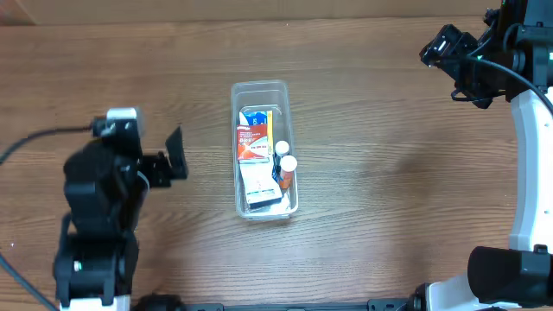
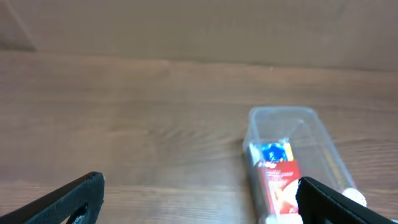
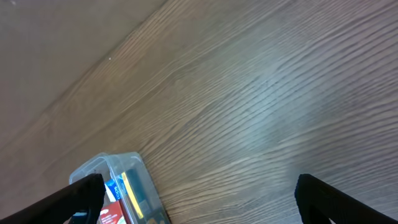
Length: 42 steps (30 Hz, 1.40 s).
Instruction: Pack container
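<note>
The clear plastic container lies lengthwise at the table's middle. Inside it are a red and white packet, a white packet, a yellow-edged packet and two small white-capped bottles. My left gripper is open and empty, left of the container and apart from it. My right gripper is open and empty at the far right, well away. The container also shows in the left wrist view and at the lower left of the right wrist view.
Bare wooden table surrounds the container on all sides. The right arm's white base stands along the right edge. The left arm's black body fills the lower left.
</note>
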Tool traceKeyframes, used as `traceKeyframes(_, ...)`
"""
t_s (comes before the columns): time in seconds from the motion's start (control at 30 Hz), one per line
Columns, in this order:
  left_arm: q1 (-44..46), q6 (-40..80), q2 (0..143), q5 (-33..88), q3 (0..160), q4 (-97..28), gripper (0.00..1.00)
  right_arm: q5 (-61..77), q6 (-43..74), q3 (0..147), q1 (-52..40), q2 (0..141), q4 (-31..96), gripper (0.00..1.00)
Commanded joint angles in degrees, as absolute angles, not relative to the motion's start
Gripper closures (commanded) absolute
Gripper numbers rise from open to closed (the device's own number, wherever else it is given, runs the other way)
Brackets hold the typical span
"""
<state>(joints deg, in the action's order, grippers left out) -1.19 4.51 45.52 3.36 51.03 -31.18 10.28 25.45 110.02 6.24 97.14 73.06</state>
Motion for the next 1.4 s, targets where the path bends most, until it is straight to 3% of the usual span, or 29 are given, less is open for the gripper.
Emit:
traceKeyframes(0.0,-2.2,6.0,37.9,5.6,41.7,-26.9,0.00,10.6,25.1,110.2,6.1,96.6,72.8,0.00)
traceKeyframes(0.33,-2.2,13.5,19.8,6.2,20.4,-20.5,0.00,10.6,25.1,110.2,6.1,96.6,72.8,0.00)
traceKeyframes(0.8,-2.2,15.8,0.2,7.6,7.5,-21.1,0.00,10.6,25.1,110.2,6.1,96.6,72.8,0.00)
traceKeyframes(1.37,-1.5,18.2,0.3,8.0,5.8,-19.2,0.00,10.6,25.1,110.2,6.1,96.6,72.8,0.00)
